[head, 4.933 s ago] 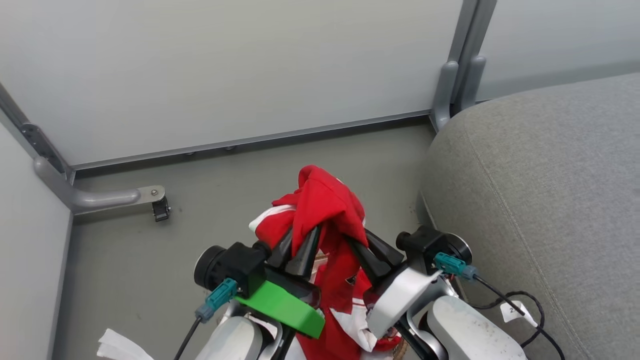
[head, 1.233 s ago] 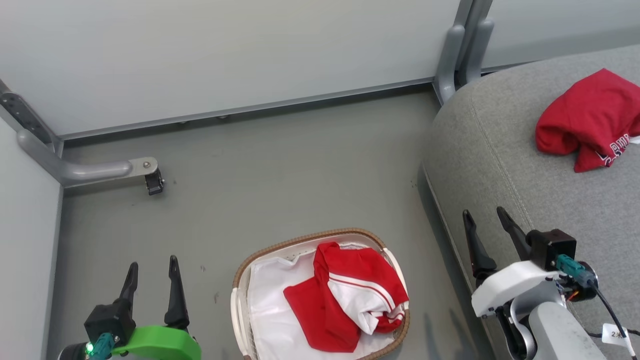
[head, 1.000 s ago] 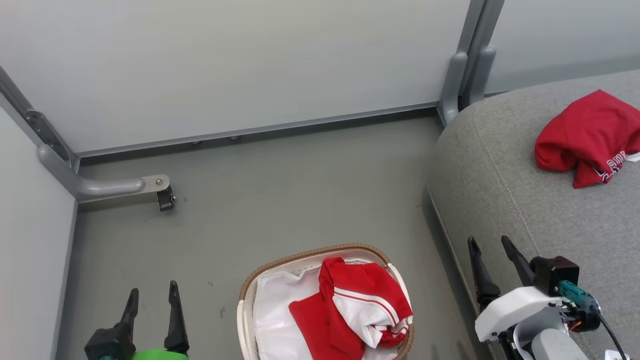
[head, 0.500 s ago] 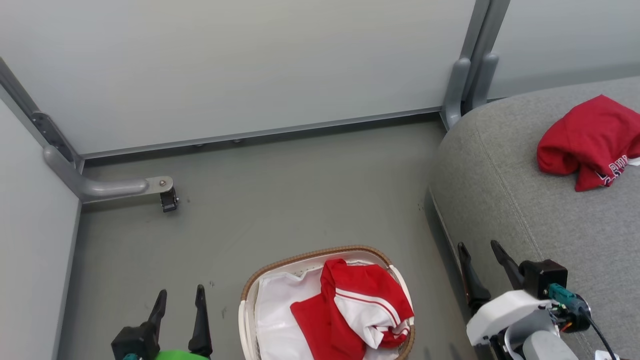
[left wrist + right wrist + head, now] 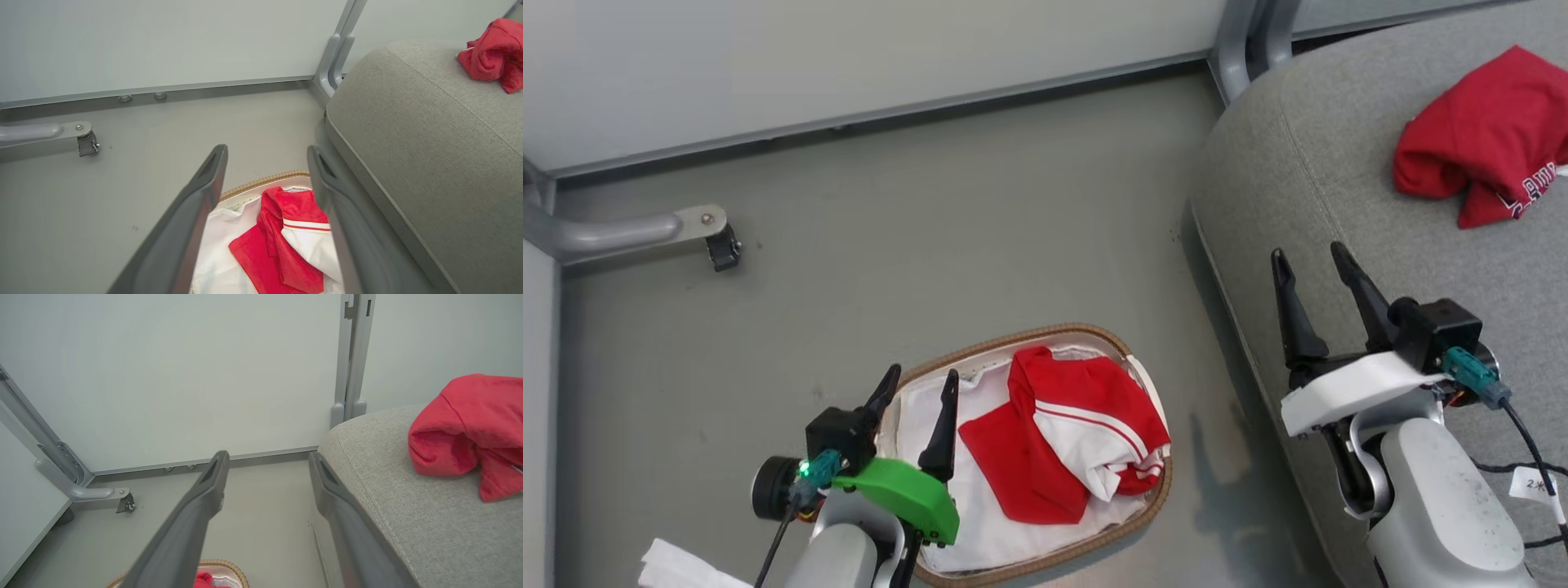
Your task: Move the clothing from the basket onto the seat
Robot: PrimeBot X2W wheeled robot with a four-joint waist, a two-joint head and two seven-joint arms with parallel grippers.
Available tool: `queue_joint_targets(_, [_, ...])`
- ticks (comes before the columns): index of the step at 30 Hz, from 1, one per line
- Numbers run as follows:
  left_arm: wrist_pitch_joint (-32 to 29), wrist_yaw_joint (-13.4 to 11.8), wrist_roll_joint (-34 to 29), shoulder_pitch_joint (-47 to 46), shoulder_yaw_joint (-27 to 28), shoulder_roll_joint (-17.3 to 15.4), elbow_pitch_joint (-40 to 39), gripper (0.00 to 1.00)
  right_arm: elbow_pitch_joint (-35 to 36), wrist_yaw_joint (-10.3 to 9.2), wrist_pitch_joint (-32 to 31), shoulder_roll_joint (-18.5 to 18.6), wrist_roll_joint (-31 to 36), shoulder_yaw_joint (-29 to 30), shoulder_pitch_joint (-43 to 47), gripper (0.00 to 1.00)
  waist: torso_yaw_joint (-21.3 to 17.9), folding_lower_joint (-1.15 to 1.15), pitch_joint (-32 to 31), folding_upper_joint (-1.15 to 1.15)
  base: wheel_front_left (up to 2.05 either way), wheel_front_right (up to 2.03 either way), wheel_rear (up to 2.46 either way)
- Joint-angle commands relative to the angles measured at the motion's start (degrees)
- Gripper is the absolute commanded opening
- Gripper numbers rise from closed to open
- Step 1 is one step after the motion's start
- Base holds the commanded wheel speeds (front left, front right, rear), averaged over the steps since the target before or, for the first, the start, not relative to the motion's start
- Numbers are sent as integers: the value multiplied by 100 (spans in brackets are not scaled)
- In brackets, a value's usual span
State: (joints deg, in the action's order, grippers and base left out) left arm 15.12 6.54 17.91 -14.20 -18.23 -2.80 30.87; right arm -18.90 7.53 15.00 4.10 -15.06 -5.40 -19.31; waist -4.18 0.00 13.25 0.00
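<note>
The oval basket (image 5: pixel 1045 332) (image 5: pixel 265 180) (image 5: pixel 222 564) with a brown woven rim and white liner stands on the floor beside the grey seat (image 5: pixel 1347 188) (image 5: pixel 408 122) (image 5: pixel 392 506). Red and white clothing (image 5: pixel 1070 429) (image 5: pixel 290 241) lies crumpled inside it. Another red garment (image 5: pixel 1486 135) (image 5: pixel 492 55) (image 5: pixel 470 428) rests on the seat's far part. My left gripper (image 5: pixel 923 388) (image 5: pixel 267 153) hangs open over the basket's left end, nothing between its fingers. Open and empty too, my right gripper (image 5: pixel 1311 257) (image 5: pixel 267 457) is above the seat's left edge.
A grey partition wall runs along the far side, with a caster foot (image 5: pixel 719 241) (image 5: pixel 88 143) (image 5: pixel 124 502) on the floor at left and a post (image 5: pixel 1241 41) (image 5: pixel 335 61) at the seat's corner. Something white (image 5: pixel 678 567) lies by my left arm.
The camera tilted down, so the whole picture shifted. My left gripper came in from the left to stand over the basket's left end. Both grippers are now open.
</note>
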Motion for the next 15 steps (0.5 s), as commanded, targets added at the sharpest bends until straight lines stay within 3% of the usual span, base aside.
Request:
queue_joint_targets(1, [4,36,97,-279,-106,-23,144,100,101,-8,25,10,-30,8,-144,100,-470,0,719,0,0,0,0])
queue_joint_targets(15, [4,105,847,-1896,-1289,-31,1759,100,687,-8,25,-91,-228,-78,-766,100,-1125,0,1998,0,0,0,0])
